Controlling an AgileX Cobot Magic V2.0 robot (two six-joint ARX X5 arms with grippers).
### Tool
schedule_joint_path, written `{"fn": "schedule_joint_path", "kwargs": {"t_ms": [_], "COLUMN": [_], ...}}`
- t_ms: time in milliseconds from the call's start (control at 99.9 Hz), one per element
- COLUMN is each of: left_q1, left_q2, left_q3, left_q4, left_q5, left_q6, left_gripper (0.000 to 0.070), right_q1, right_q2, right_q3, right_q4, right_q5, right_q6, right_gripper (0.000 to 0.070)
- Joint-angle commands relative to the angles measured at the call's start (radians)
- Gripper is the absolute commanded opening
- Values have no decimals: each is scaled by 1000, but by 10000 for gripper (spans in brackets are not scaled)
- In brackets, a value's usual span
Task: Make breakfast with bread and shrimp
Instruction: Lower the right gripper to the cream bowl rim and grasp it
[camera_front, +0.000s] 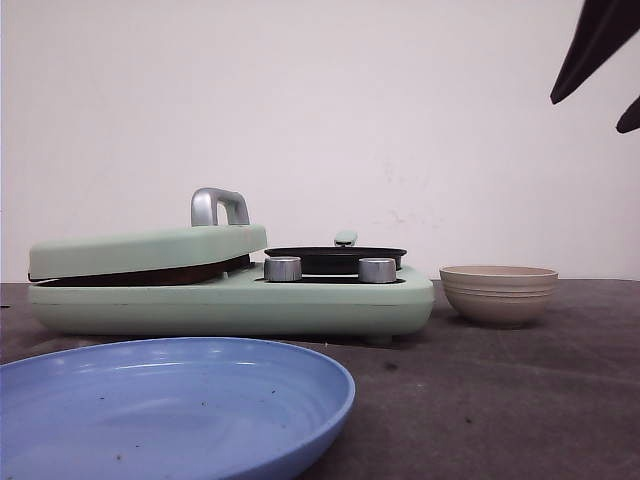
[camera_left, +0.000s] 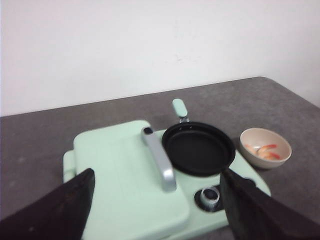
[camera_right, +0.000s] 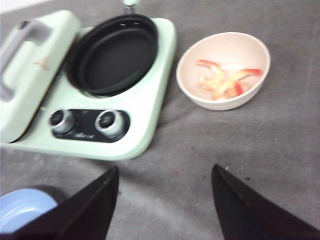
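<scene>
Nearest us sits a blue plate (camera_front: 170, 410); both our left gripper (camera_left: 155, 210) and right gripper (camera_right: 162, 210) hang released, shrimp (camera_right: 225, 82) in the bowl (camera_right: 200, 95).

Front view sits low at table height, facing the wall; both wrist views look down, sharing the breakfast maker (camera_front: 230, 290) and bowl (camera_right: 223, 70).

1. The breakfast maker (camera_front: 230, 300) has a smooth mint-green shell, plastic by the look of it, with a soft sheen.
2. Its lid handle (camera_front: 218, 206) and knobs (camera_front: 283, 268) look like brushed metal.
3. The pan (camera_left: 199, 148) is matt black.
4. The blue plate (camera_front: 170, 410) is glossy.
5. The ribbed bowl (camera_front: 498, 294) is matt beige.
6. The surface (camera_front: 500, 400) is dull grey and slightly rough.
</scene>
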Motion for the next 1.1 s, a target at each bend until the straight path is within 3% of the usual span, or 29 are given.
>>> {"fn": "schedule_joint_path", "kwargs": {"t_ms": [0, 230, 541, 1091], "left_q1": [-4, -4, -4, -4], "left_q2": [-47, -201, -291, -291], "left_q3": [-40, -163, -179, -180], "left_q4": [12, 0, -21, -72], "left_q5": [-7, -12, -23, -32], "left_q6": [14, 15, 15, 21], "left_gripper": [434, 434, 434, 434], "right_q1": [-32, -147, -233, -320], "right_q2": [90, 383, 721, 1017], "right_q3": [89, 360, 633, 687], "right_q4": [-25, -162, -285, -212], "right_q5": [-24, -49, -72, -88], "right_q6": [-51, -124, -182, -211], "right_gripper": [358, 357, 358, 357]}}
